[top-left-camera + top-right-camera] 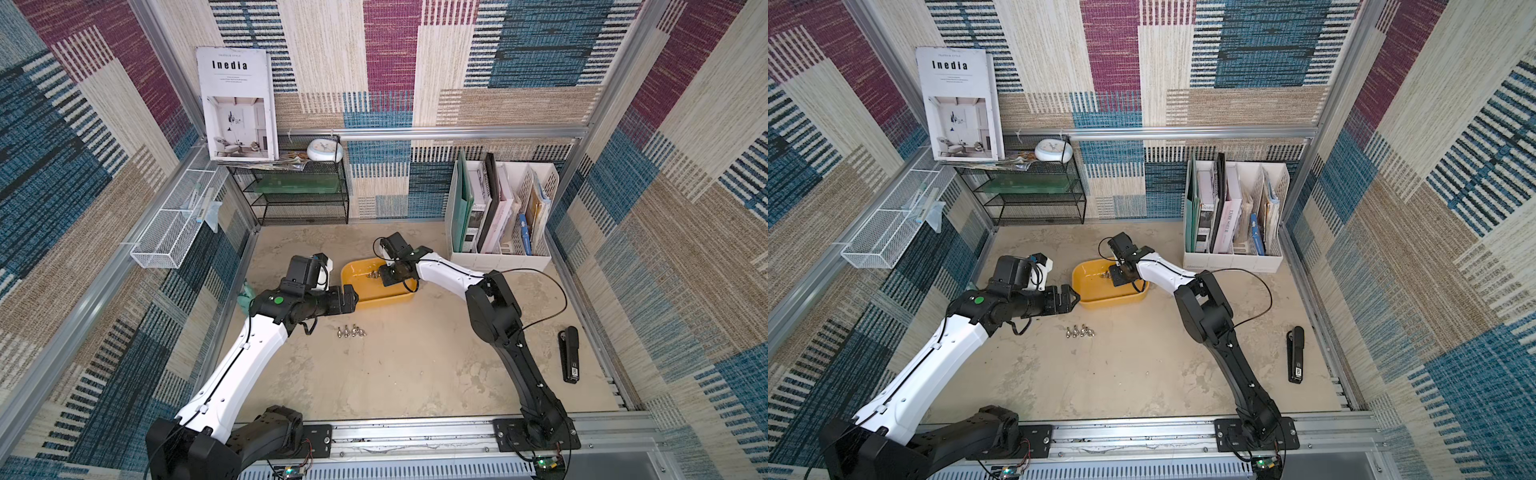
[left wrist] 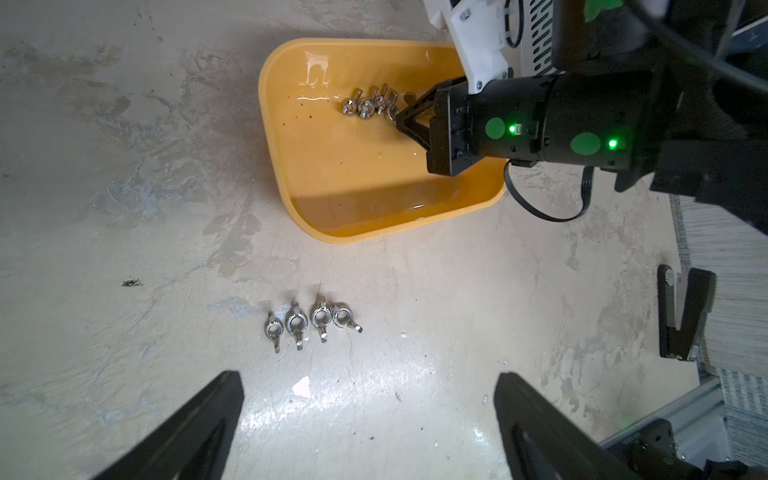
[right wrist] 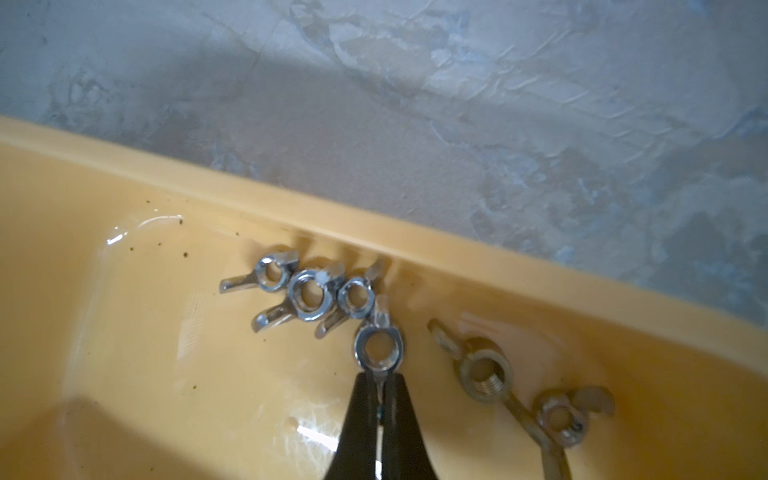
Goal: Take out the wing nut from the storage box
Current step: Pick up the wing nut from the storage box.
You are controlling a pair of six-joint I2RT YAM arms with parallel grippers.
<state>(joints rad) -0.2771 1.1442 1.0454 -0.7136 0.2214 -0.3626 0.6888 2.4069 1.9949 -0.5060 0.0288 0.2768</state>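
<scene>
The yellow storage box [image 1: 386, 301] [image 1: 1113, 302] sits mid-table, its rim also seen in the wrist views [image 2: 266, 124] [image 3: 374, 232]. My right gripper [image 3: 379, 380] [image 2: 401, 120] reaches into it and is shut on the lower wing of a silver wing nut [image 3: 379, 348] near the far wall. Three more silver wing nuts [image 3: 307, 295] lie touching beside it, and two duller ones [image 3: 486, 374] on its other side. My left gripper [image 2: 370, 382] [image 1: 353, 297] hovers open and empty next to the box's near left corner. A row of several wing nuts [image 2: 309, 322] [image 1: 351, 331] lies on the table in front of the box.
A black stapler [image 1: 569, 353] [image 2: 681, 316] lies near the right wall. A white file organizer [image 1: 498, 216] stands at the back right, a black mesh shelf [image 1: 299, 187] at the back left, and a white wire basket [image 1: 174, 224] hangs on the left wall.
</scene>
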